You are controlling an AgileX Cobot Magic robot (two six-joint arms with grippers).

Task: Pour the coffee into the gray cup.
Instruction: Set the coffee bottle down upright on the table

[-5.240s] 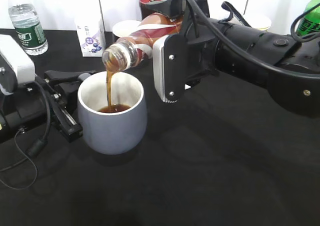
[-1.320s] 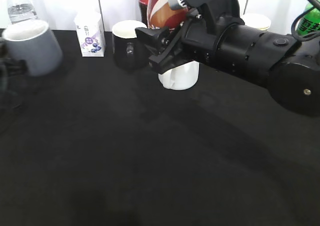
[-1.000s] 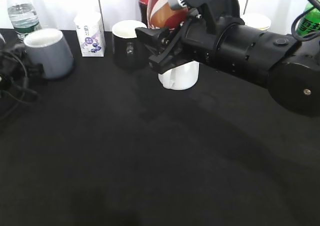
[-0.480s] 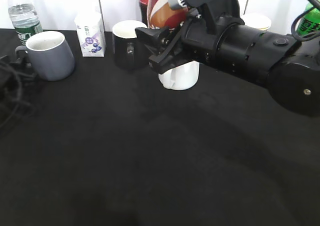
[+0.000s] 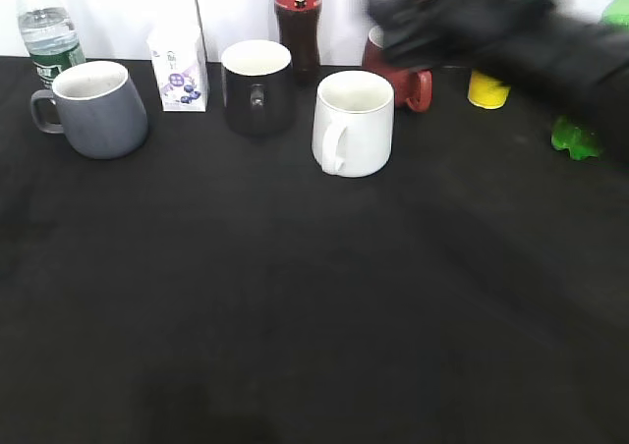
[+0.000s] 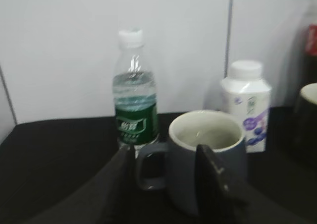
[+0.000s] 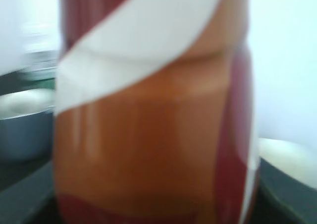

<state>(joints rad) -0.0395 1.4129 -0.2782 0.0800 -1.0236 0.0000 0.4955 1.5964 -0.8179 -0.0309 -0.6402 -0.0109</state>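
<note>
Standing: gray cup [image 5: 95, 108] upright on bench [image 5: 295, 306], left of black mug [image 5: 255, 85].
Left tool [image 6: 166, 169]: half open, clear of cup's handle.
Right tool: unseen; coffee [image 7: 153, 110] fills view, probably held, cannot tell.

The exterior camera looks down at a slant across the table [image 5: 295, 316] toward the far wall. The left wrist camera sits low at the far-left, facing the gray cup [image 6: 205, 157], which both views share. The right wrist camera presses close against the coffee bottle [image 7: 153, 115].
</note>
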